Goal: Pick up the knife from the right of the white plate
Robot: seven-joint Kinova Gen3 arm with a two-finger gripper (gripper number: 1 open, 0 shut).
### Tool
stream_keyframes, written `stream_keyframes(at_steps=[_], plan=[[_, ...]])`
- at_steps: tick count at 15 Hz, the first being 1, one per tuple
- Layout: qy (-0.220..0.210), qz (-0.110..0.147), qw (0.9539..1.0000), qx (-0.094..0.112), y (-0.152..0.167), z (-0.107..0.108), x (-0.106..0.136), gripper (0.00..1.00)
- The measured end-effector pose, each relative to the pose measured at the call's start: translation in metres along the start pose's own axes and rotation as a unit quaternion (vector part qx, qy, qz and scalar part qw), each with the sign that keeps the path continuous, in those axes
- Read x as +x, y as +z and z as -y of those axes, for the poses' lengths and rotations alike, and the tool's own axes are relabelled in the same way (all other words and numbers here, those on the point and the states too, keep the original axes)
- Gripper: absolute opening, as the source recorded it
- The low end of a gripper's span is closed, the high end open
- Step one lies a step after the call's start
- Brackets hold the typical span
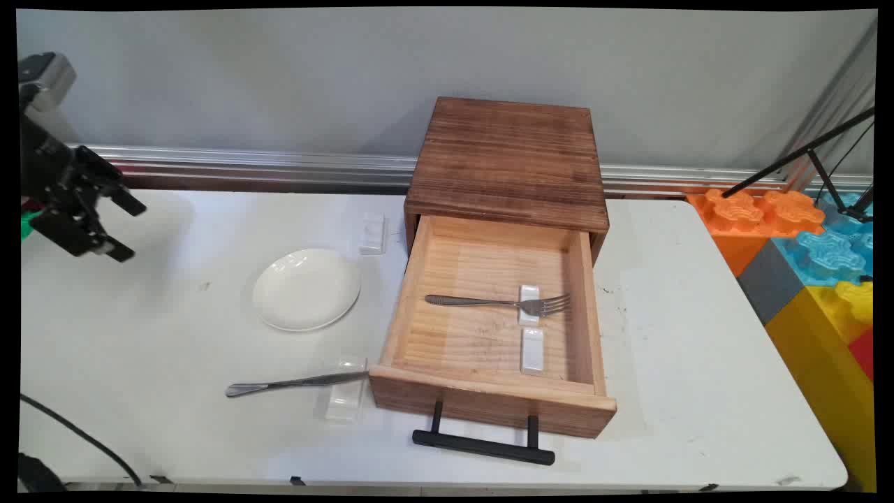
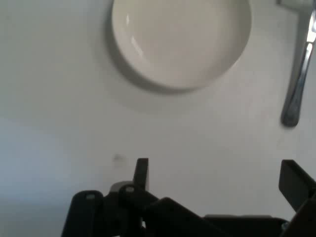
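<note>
At the far left of the main view the black gripper (image 1: 124, 229) hangs above the white table (image 1: 698, 391), its 2 fingers spread wide with nothing between them; the hand view confirms this, with one fingertip (image 2: 141, 172) and the other at the right edge well apart over bare tabletop. It touches nothing, and the nearest thing to it is the white plate (image 1: 306, 288), which sits empty further right on the table and also fills the top of the hand view (image 2: 181, 39). Below the plate a knife (image 1: 297, 382) lies flat, its blade end resting across a clear rest (image 1: 343, 398) just beside the drawer front; its handle end shows at the right of the hand view (image 2: 297, 84). Behind the plate, near the box, stands a small white rest (image 1: 372, 232) with nothing on it. Next comes the wooden box (image 1: 508, 161), its drawer (image 1: 489, 409) pulled fully out toward the camera, black handle (image 1: 483, 447) in front. Inside, a fork (image 1: 499, 302) lies crosswise, its neck on 1 white rest (image 1: 529, 293), with a 2nd white rest (image 1: 532, 349) bare just in front of it. As things lie, the drawer is already open and the cutlery sits on rests; the plate remains empty, and the gripper has hold of nothing. Colourful foam blocks (image 1: 810, 244) stand off the table at the far right.
</note>
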Motion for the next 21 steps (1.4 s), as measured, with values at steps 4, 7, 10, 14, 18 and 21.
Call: stream_keyframes(at_steps=[4,7,10,14,18,21], plan=[[-0.022,-0.024,0.9993,-0.017,0.027,-0.029,0.015,1.0],[-0.029,-0.036,0.9983,-0.034,0.051,-0.054,0.026,1.0],[-0.027,-0.045,0.9976,-0.046,0.071,-0.072,0.036,1.0],[-0.015,-0.048,0.9966,-0.065,0.095,-0.09,0.046,1.0],[0.002,-0.039,0.9962,-0.078,0.115,-0.102,0.049,1.0],[0.014,-0.036,0.9958,-0.083,0.129,-0.109,0.049,1.0]])
